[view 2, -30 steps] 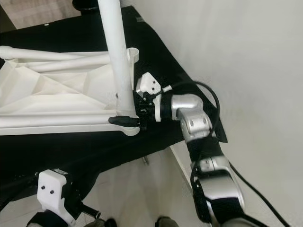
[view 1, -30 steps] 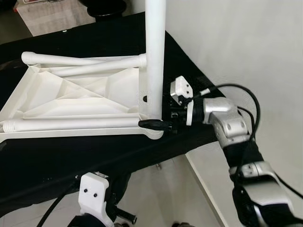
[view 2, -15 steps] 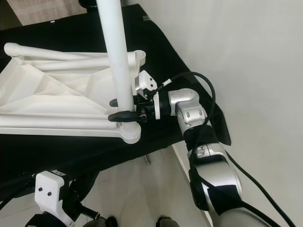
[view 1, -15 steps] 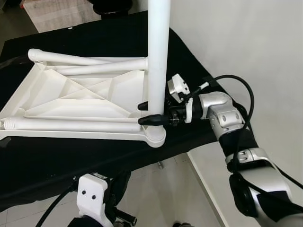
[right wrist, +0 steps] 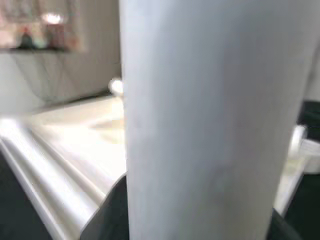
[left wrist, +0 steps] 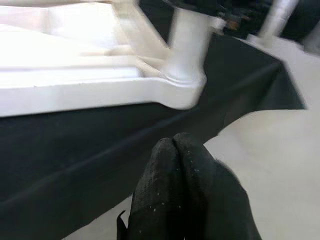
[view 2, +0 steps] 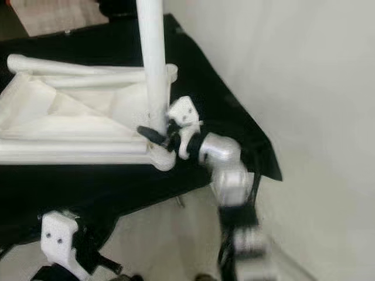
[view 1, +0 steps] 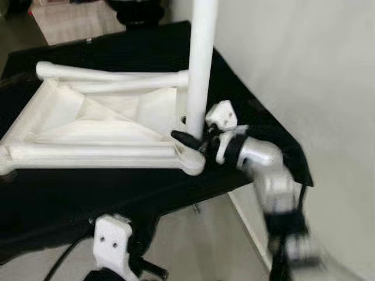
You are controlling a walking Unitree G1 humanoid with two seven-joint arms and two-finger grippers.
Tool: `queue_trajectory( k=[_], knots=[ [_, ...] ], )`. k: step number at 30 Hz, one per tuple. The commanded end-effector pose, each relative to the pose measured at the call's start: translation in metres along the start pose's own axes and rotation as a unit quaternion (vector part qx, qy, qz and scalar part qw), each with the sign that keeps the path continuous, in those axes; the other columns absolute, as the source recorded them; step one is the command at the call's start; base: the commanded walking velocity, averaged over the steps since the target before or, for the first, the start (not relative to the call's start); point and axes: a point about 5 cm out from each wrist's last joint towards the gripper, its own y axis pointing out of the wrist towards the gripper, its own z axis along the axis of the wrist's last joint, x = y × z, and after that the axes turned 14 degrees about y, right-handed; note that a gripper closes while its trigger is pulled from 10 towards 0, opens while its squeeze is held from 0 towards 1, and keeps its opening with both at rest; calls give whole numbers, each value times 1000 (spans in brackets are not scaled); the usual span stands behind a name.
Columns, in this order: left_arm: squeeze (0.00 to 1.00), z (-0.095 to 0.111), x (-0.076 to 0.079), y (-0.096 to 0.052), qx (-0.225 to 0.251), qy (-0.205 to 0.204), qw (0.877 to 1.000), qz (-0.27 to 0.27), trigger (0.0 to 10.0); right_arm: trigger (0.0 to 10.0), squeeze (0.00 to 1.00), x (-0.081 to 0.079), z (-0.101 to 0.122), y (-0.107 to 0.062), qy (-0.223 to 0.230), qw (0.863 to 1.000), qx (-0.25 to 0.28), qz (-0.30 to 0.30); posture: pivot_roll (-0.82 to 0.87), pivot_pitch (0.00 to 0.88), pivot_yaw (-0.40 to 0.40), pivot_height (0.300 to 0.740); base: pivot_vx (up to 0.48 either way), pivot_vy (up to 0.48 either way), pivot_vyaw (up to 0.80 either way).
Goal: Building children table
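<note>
The white tabletop [view 1: 99, 126] lies upside down on the black cloth [view 1: 70, 193], near its right edge. 1 leg [view 1: 201, 70] stands upright in the corner socket, the right gripper [view 1: 190, 137] clamped around its base. The left gripper [left wrist: 185, 195], fingers together, hangs just off the near edge. Other legs look unfitted.

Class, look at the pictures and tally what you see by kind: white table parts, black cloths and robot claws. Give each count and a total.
White upturned table top: 1
White table leg standing upright in its corner: 1
Loose white table legs lying in the table top: 3
Black cloth: 1
Robot claws: 2, the right claw around the leg and the left claw just off the cloth's edge
Total: 8
</note>
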Motion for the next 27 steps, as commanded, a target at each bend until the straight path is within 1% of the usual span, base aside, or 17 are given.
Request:
queue_trajectory(
  k=[1, 4, 7, 8, 9, 10, 14, 15, 16, 17, 19, 20, 21, 23, 25, 26, 27],
  knots=[
    [0, -6, -2, 1, -10, 0, 1000, -1, 10000, 0, 0, 3, -17, -13, -13, 995, -46, -90, 22, 172, 7, 740, 0, 0, 0],
    [0, -8, -3, 2, -10, 1, 1000, -1, 10000, 0, 0, -1, -16, -11, -12, 996, -41, -81, 25, 165, 0, 740, 0, 0, 0],
    [0, -9, -5, 5, -8, 6, 1000, 8, 10000, 0, 0, 1, -14, 3, -16, 998, -41, -42, 23, 157, -8, 740, 0, 0, 0],
    [0, -10, -5, 6, -7, 7, 1000, 10, 10000, 6745, 0, 1, -13, 4, -29, 998, -50, -27, 21, 153, -6, 740, 0, 0, 0],
    [0, -10, -5, 6, -7, 7, 1000, 10, 10000, 6745, 0, 1, -13, 4, -29, 998, -50, -27, 21, 153, -6, 740, 0, 0, 0],
    [0, -10, -5, 6, -7, 7, 1000, 10, 10000, 10000, 0, 0, -12, 6, -46, 997, -55, -6, 19, 153, -7, 740, 0, 0, 0],
    [0, -10, -5, 6, -7, 7, 1000, 10, 10000, 10000, 0, -1, -11, 7, -54, 997, -50, 12, 17, 153, -8, 740, 0, 0, 0],
    [0, -10, -5, 7, -6, 6, 1000, 9, 10000, 10000, 443, -4, -8, 9, -56, 997, -45, 41, 15, 153, -12, 740, 0, 0, 0],
    [0, -9, -4, 7, -6, 5, 1000, 7, 10000, 10000, 1000, -6, -4, 12, -38, 994, -42, 95, 18, 156, -15, 740, 0, 0, 0],
    [0, -9, -4, 7, -6, 5, 1000, 7, 10000, 10000, 1000, -6, -4, 12, -38, 994, -42, 95, 18, 156, -15, 740, 0, 0, 0],
    [0, -8, -3, 7, -4, 3, 1000, 6, 10000, 10000, 1000, -11, 9, 13, -7, 983, -37, 181, 23, 158, -17, 740, 0, 0, 0],
    [0, -8, -3, 7, -4, 3, 1000, 6, 10000, 10000, 1000, -11, 9, 13, -7, 983, -37, 181, 23, 158, -17, 740, 0, 0, 0],
    [0, -8, -2, 7, -4, 3, 1000, 6, 10000, 10000, 1000, -12, 13, 13, -1, 977, -37, 209, 23, 158, -17, 740, 0, 0, 0],
    [0, -8, -1, 7, -2, 2, 1000, 6, 10000, 10000, 1000, -4, 20, 14, -21, 952, -57, 301, 32, 162, -20, 740, 0, 0, 0],
    [0, -8, -1, 7, -2, 2, 1000, 6, 10000, 10000, 1000, -4, 20, 14, -21, 952, -57, 301, 32, 162, -20, 740, 0, 0, 0],
    [0, -7, -1, 6, -2, 1, 1000, 6, 10000, 10000, 1000, 1, 23, 14, -34, 938, -66, 339, 35, 166, -22, 740, 0, 0, 0],
    [0, -7, -1, 6, -2, 1, 1000, 6, 10000, 10000, 1000, 1, 23, 14, -34, 938, -66, 339, 35, 166, -22, 740, 0, 0, 0]
  ],
)
